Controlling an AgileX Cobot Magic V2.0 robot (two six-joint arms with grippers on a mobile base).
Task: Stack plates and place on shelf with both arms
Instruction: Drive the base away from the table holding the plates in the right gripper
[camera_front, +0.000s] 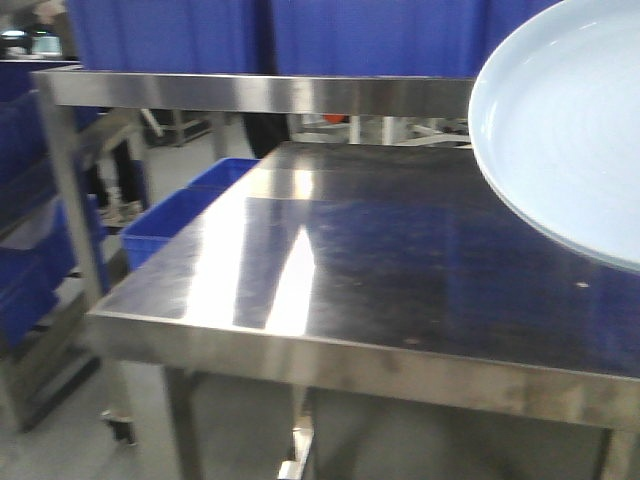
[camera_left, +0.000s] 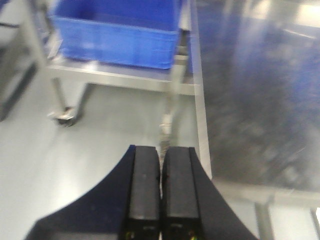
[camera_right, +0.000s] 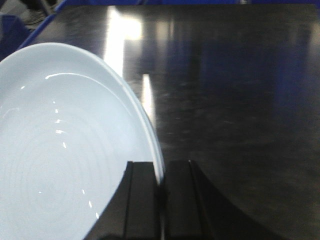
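Hanging in the air at the right side of the room is a plate (camera_front: 570, 130), pale bluish-white and glossy, tipped at a slant above the right part of the steel table (camera_front: 380, 260), its upper edge reaching as high as the steel shelf (camera_front: 250, 92) that runs across behind. From the right wrist view, the right gripper (camera_right: 161, 200) is clamped on the plate's rim, one black finger on each side of the upturned edge. The body of the plate spreads out to the left of the fingers and the dark, streaky tabletop lies below and to the right. Faint rings and small highlights show on the plate's inner face. I can make out only this one plate. The left gripper (camera_left: 161, 195) has its two black fingers pressed together with nothing between them. It hovers over the grey floor just off the table's left edge, with the tabletop to its right. Beyond it a blue bin (camera_left: 117, 37) sits on a low steel rack, and a caster wheel (camera_left: 64, 117) stands on the floor under that rack. The left wrist view is blurred, so finer detail there is lost. More blue crates line the wall above the shelf.
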